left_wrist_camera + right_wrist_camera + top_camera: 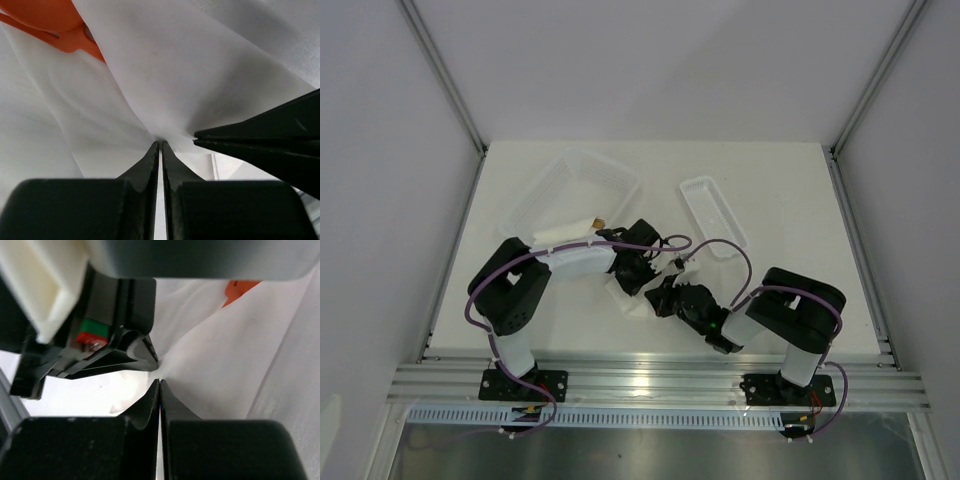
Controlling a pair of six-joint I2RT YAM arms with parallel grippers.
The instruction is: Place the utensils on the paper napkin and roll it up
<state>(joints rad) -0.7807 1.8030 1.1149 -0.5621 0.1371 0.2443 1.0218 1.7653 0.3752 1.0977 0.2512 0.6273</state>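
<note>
Pinching the paper napkin (165,75) edge, left tool (160,145) sits beside right tool (159,382).

We find the utensils (45,17) cut off at the left wrist view's top edge and partly under the paper napkin (175,65); individual pieces cannot be told.

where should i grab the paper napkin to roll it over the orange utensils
Pinch the paper napkin at its free edge, coming from the side opposite the orange utensils. The sheet is thin and puckers to a point there; the left gripper is shut on that edge, the right gripper shut beside it.
</note>
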